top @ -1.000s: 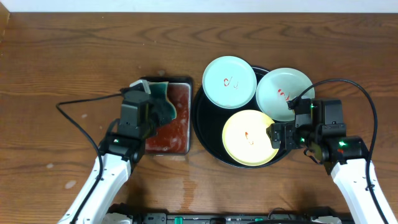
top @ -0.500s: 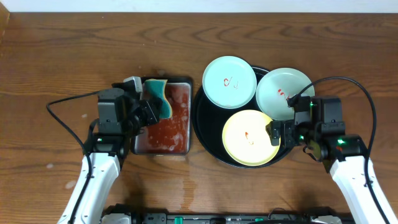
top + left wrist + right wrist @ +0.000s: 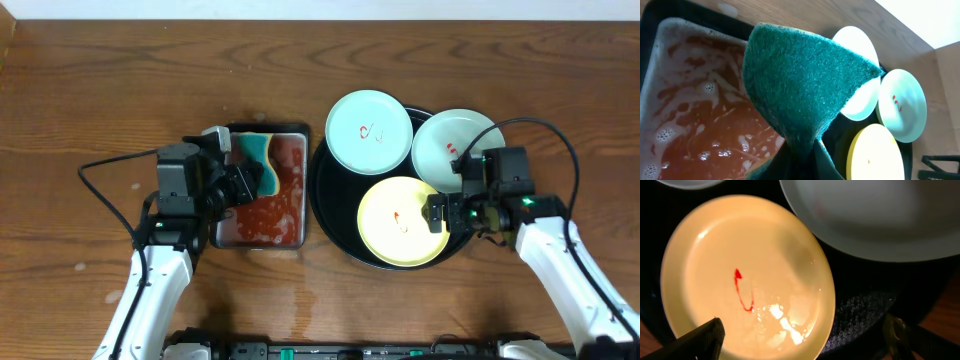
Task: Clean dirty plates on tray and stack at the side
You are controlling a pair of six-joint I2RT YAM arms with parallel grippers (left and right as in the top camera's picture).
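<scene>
Left gripper (image 3: 244, 181) clamps a green sponge (image 3: 800, 85) over the rectangular tray (image 3: 284, 216) of reddish suds; it may drip on the table (image 3: 100, 100). On the round black tray (image 3: 322, 205), the right gripper (image 3: 438, 213), jaws spread, flanks the yellow plate (image 3: 398, 222) and could shove it against the mint plate (image 3: 455, 147)

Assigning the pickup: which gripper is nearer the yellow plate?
Right. The right gripper is at the yellow plate rim; the left gripper holds the sponge over the rectangular tray.
</scene>
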